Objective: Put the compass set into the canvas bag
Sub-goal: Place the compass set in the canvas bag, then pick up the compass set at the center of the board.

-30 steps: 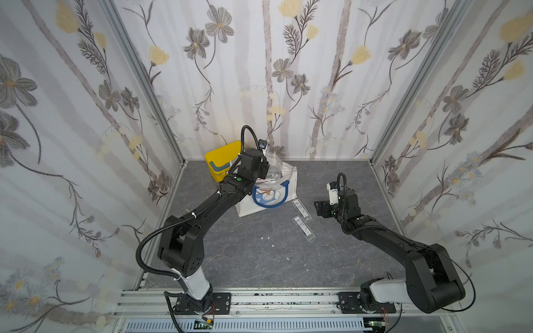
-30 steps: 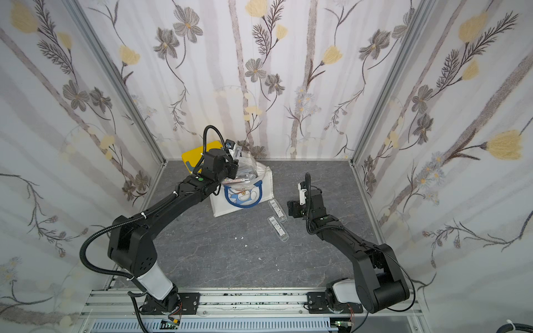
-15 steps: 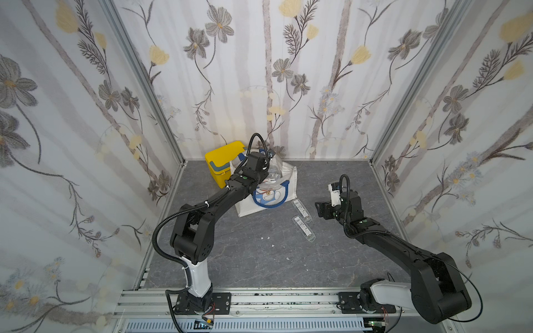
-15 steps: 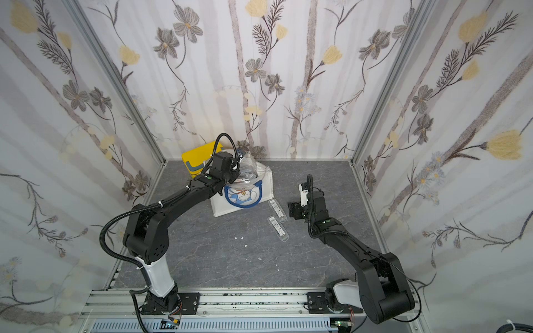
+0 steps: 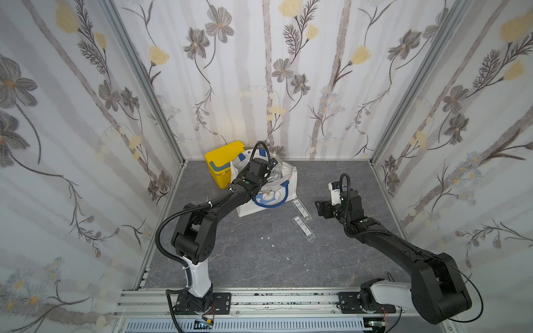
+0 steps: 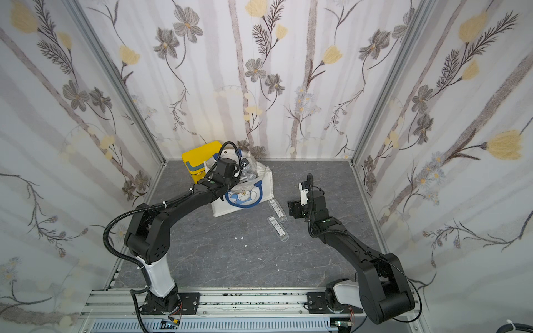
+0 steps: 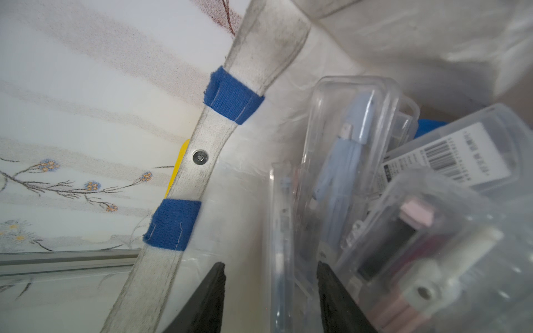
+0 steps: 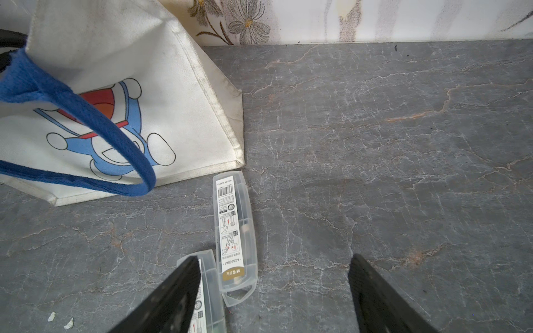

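The left gripper [image 7: 270, 265] inside the canvas bag [image 5: 248, 209], the right gripper [image 5: 320, 208] low over the bench [image 5: 259, 259].
In both top views the bag stands at the back, just left of centre, beside a yellow box [image 5: 222, 161], with two boxed compass sets [image 5: 301, 208] [image 6: 278, 229] lying just right of it. Left wrist view: jaws narrowly parted, a clear case [image 7: 281, 230] between them and clear of one finger; a blue compass set [image 7: 346, 150] leans in the bag. Right wrist view: jaws wide, holding nothing, above the two sets.
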You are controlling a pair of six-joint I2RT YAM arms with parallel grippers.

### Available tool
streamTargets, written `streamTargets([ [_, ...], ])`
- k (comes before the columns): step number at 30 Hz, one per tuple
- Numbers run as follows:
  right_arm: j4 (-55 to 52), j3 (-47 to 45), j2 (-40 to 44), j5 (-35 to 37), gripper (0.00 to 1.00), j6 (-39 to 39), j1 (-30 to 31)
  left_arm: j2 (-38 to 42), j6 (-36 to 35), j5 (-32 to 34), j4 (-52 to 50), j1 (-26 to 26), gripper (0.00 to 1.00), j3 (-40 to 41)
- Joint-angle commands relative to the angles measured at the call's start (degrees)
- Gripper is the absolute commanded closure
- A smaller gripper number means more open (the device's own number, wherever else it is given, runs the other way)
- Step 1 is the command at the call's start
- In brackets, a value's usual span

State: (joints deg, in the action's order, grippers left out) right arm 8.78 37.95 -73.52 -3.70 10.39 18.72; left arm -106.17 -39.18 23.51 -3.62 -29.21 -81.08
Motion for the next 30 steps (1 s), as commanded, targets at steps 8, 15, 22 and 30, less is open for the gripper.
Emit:
streamTargets([
  [8,0.51,0.47,0.03,0.2,0.19,-0.37,0.09,2.72,2.34,-1.24,-0.65,-0.07,0.35,-2.73],
  [15,-0.69,1.29,0.03,-0.38,0.19,-0.53,0.22,8.41,10.17,-4.3,0.42,-0.32,0.27,-4.73],
  [22,-3.61,3.0,-0.39,-1.5,0.19,-3.0,1.79,15.59,23.49,-12.58,0.91,-0.39,0.12,-1.86],
  [30,-9.77,6.75,-2.39,-1.47,0.2,-8.99,6.09,27.14,43.5,-15.79,0.86,-0.4,0.0,7.3],
])
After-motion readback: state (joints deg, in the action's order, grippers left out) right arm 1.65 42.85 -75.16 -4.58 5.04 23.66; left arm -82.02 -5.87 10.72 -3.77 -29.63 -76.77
